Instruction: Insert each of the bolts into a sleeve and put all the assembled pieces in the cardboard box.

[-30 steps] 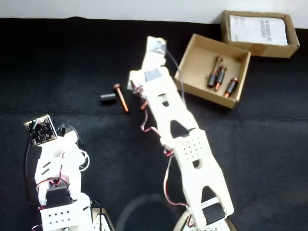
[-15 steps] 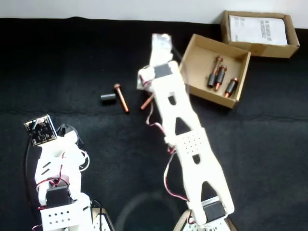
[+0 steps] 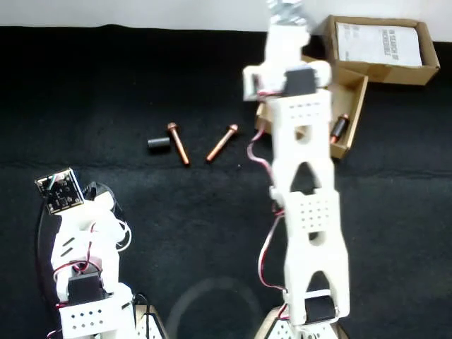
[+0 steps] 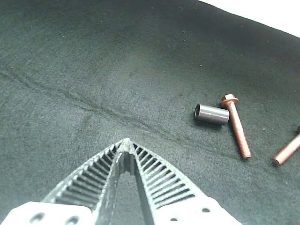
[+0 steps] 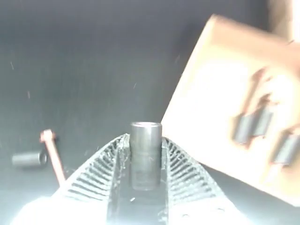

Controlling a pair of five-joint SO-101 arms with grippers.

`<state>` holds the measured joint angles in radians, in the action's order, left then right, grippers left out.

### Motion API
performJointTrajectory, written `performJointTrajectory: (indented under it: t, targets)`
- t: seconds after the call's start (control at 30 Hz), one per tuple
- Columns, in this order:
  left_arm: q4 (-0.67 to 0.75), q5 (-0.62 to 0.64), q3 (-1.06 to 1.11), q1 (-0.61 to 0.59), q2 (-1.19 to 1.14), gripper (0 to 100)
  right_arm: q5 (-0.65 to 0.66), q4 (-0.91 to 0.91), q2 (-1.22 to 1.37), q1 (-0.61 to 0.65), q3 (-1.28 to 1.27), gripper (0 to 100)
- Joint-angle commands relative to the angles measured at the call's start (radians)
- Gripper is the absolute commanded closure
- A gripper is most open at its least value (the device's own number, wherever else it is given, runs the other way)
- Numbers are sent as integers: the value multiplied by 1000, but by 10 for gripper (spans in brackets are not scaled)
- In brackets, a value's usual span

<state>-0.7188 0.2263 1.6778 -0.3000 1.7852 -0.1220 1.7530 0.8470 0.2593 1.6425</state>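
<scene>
- Partway through, judging by the lie of things. Inside the open brown cardboard box (image 3: 357,113) there are copper bolts wearing dark sleeves, with one sleeved copper bolt (image 3: 339,127) plain beside the right-hand wall. Too blurred in the right wrist view for a firm count of the rest.
- Holding a short dark grey metal sleeve (image 5: 145,159) upright in the right gripper (image 5: 145,140), fingers closed only as far as the sleeve's sides allow. No bolt to be seen in its open bore. Hanging just beside the box's near corner.
- Left to do, apparently: two more assemblies. Out on the black felt table cover (image 3: 92,85) lie a bare copper bolt (image 3: 176,143), its head just beside or perhaps touching a loose dark grey sleeve (image 3: 159,144), and a second bare copper bolt (image 3: 222,143) near it.
- Nothing in the left gripper (image 4: 125,145). Ribbed fingers pressed together at the tips, low over bare cloth, well apart from the loose parts.
- Plenty of open cloth round the loose parts on their outer sides. Tighter between the two bolts, since the threaded ends slant toward each other.
- Worth minding the box's upright walls with the white right arm (image 3: 307,212) stretched over them. Worth minding also the smaller cardboard box (image 3: 381,70) just behind, close to the table's back edge.
</scene>
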Motion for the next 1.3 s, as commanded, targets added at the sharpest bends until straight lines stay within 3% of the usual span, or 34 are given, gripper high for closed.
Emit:
performJointTrajectory:
  t: [0.0,0.2,0.47,0.77,0.97,1.13,1.27]
  targets:
    - [2,-5,18,1,24,990,84,10,-211,-54,114,991]
    - [-37,-5,18,16,22,990,107,10,-381,-131,122,991]
    - [-342,-6,18,76,24,990,107,10,-604,-255,122,991]
    - [-390,-6,18,12,24,990,104,10,-869,-358,124,991]
    - [-387,-192,-19,-122,25,990,103,12,-1049,-375,119,991]
    - [-400,-261,-180,-200,24,990,103,12,-1171,-375,114,991]
    - [-551,-279,-386,-197,22,990,103,12,-1253,-375,113,991]
